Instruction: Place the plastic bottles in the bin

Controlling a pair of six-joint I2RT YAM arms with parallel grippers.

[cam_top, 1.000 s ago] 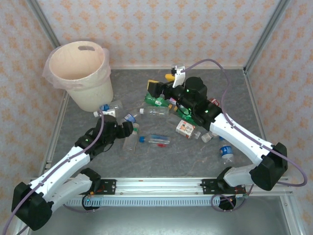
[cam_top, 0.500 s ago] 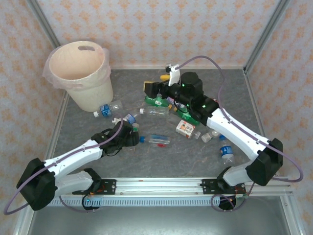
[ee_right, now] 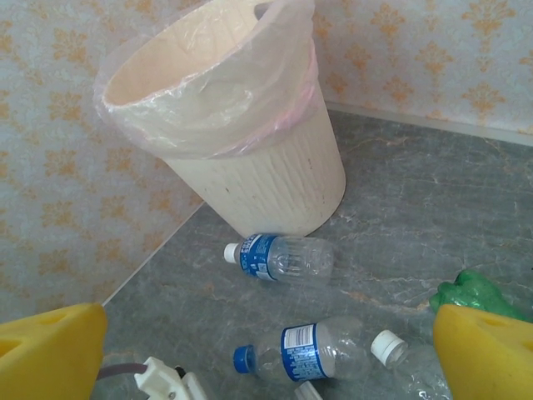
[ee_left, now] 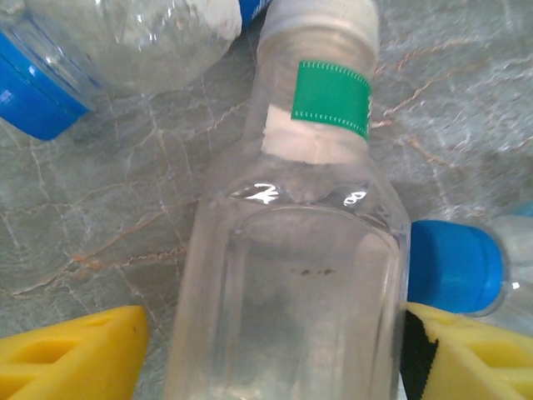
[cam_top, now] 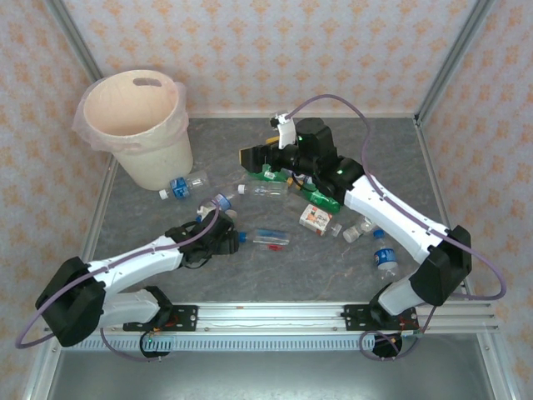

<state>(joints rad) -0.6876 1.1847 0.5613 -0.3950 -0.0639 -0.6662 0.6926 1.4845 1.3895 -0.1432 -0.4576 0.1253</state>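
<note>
Clear bottle [ee_left: 291, 250] with green band lies between the left gripper's [ee_left: 275, 350] yellow fingers [ee_left: 75, 354] — jaws open.

1. The bin [cam_top: 158, 162] is cream, its liner [ee_right: 275, 117] translucent with a pink tinge.
2. The counter [cam_top: 283, 271] is grey, veined like marble.
3. Between the yellow fingers [ee_left: 75, 354] of the left hand [ee_left: 275, 354], the clear bottle [ee_left: 291, 275] bears a green band and whitish cap.
4. The walls [cam_top: 291, 50] are peach with orange floral motifs.

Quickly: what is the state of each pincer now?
Left pincer: open, astride a clear bottle, not gripping it.
Right pincer: open, holding nothing.
</note>
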